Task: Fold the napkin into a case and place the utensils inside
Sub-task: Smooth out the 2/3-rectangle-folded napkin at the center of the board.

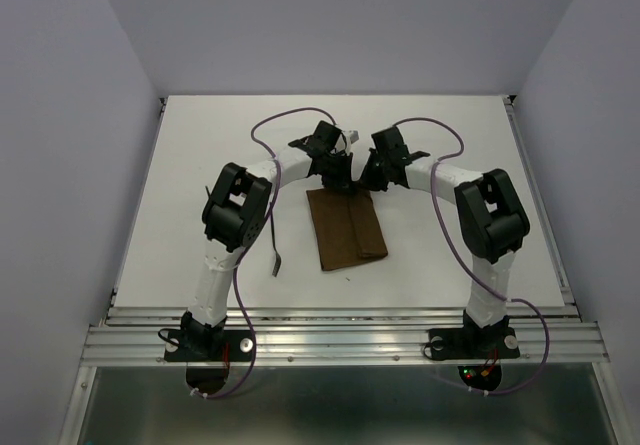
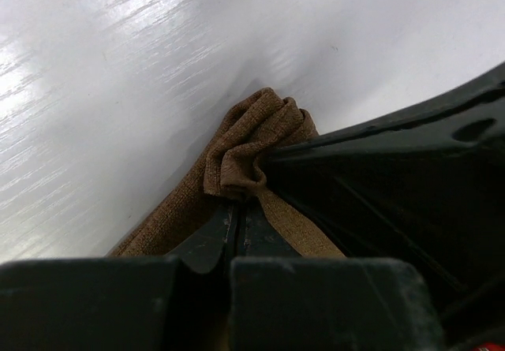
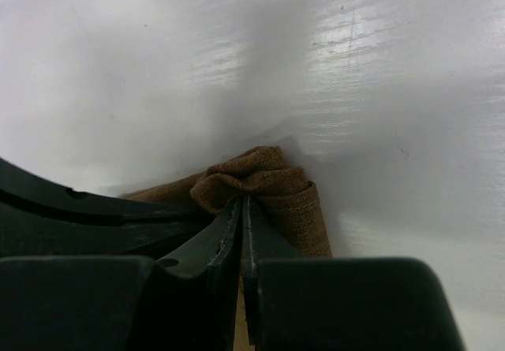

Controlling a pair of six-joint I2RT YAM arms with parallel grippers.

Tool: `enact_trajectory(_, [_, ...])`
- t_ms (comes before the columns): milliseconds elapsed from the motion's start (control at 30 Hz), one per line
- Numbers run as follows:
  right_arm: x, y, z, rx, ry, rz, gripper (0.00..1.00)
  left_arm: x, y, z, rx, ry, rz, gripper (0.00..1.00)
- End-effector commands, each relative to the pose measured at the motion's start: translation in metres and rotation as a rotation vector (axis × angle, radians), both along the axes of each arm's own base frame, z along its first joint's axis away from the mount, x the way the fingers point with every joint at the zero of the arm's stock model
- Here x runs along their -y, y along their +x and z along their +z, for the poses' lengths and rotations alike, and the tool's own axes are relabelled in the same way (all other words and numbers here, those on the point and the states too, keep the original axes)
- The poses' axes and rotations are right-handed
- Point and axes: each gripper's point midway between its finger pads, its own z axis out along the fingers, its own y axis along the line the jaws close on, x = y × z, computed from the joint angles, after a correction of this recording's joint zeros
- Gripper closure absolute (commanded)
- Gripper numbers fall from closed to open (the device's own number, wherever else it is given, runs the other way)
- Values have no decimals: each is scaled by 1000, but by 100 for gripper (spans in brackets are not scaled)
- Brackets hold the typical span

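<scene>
The napkin (image 1: 345, 230) is a soft brown cloth with a fine woven grain. It lies folded in a tall box shape in the middle of the white tabletop (image 1: 450, 265). A fold line runs down it from 12 o'clock to 6 o'clock. The tabletop is smooth and a bit shiny.

Both claws meet at the 12 o'clock edge of the napkin, side by side and very close.

The left claw (image 2: 239, 205) is closed tight on the cloth. Its black fingers pinch a bunched corner. The cloth puffs up above them in little rolls and wrinkles.

The right claw (image 3: 243, 205) is also closed tight on the cloth. It holds a rolled, crumpled lump of napkin right at its tips.

In each wrist view the other claw shows only as a big dark shape at the side. It hides part of the napkin.

A thin dark utensil (image 1: 276, 257) lies on the tabletop at 9 o'clock from the napkin, near it but not touching. Its small head points to 6 o'clock. Its top end goes behind the left arm, so its full shape is hard to see.

From above, the arms cover the spot where the claws grip.
</scene>
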Motion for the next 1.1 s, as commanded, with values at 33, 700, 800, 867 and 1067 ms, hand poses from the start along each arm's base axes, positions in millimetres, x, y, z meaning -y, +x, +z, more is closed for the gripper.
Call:
enact_trajectory(33, [-4, 3, -9, 6, -25, 0, 91, -16, -1, 36, 51, 17, 1, 99])
enact_trajectory(700, [-6, 6, 2, 28, -11, 6, 91, -31, -3, 53, 55, -1, 24, 40])
enact_trajectory(800, [-7, 6, 3, 29, -9, 9, 91, -31, -2, 51, 47, -17, 49, 40])
enact_trajectory(867, [-7, 6, 3, 30, -9, 9, 91, -27, -1, 53, 45, -42, 71, 39])
enact_trajectory(1067, [-8, 7, 5, 31, -4, 12, 91, -22, 2, 51, 36, -67, 84, 27])
